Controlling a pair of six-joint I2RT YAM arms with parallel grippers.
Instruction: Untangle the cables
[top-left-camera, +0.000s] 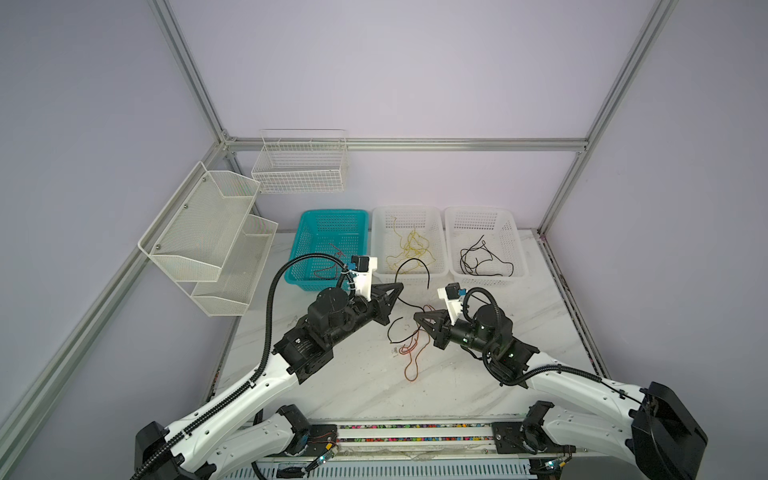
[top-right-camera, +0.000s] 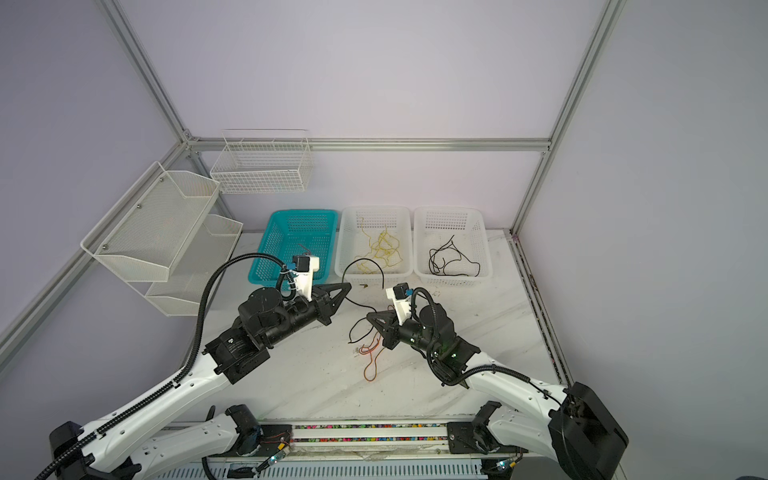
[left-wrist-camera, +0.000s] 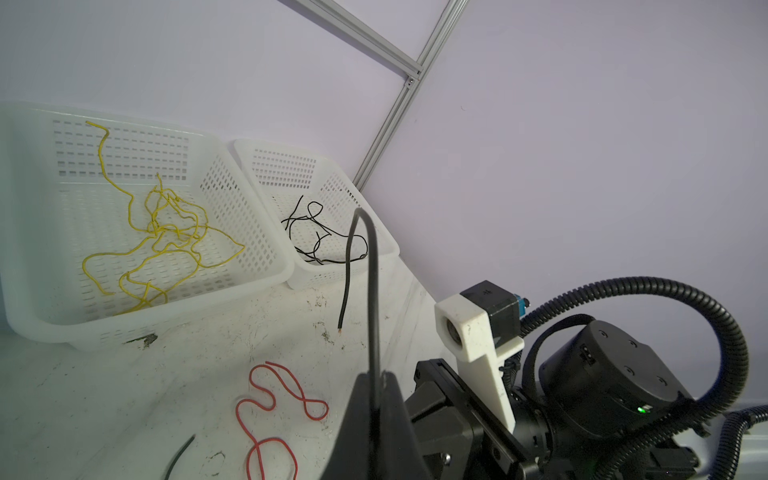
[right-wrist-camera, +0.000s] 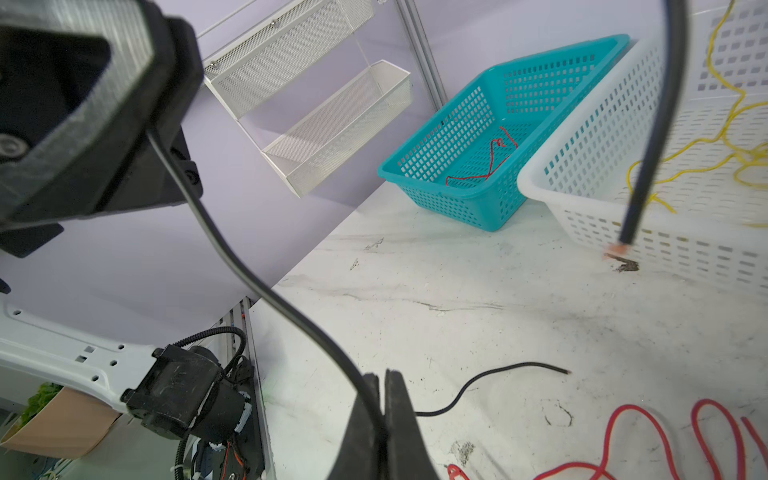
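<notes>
One thin black cable (top-left-camera: 411, 260) is pinched by both grippers above the middle of the table. My left gripper (top-left-camera: 400, 286) is shut on it; from there the cable arches up and its free end (left-wrist-camera: 341, 320) hangs down in front of the white baskets. My right gripper (top-left-camera: 417, 316) is shut on the same cable (right-wrist-camera: 249, 282) a short way along. Below the right gripper a red-orange cable (top-left-camera: 415, 353) lies looped on the table, crossed by the black cable's tail (top-left-camera: 395, 332). Both top views show this; the pinches show in the left wrist view (left-wrist-camera: 376, 376) and the right wrist view (right-wrist-camera: 382, 376).
Three baskets line the back: a teal basket (top-left-camera: 332, 214) with a red cable (right-wrist-camera: 490, 166), a white basket (top-left-camera: 405, 210) with yellow cables (left-wrist-camera: 166, 232), and another white basket (top-left-camera: 478, 210) with black cables (left-wrist-camera: 320, 237). Mesh shelves (top-left-camera: 208, 228) and a wire basket (top-left-camera: 299, 166) hang on the walls.
</notes>
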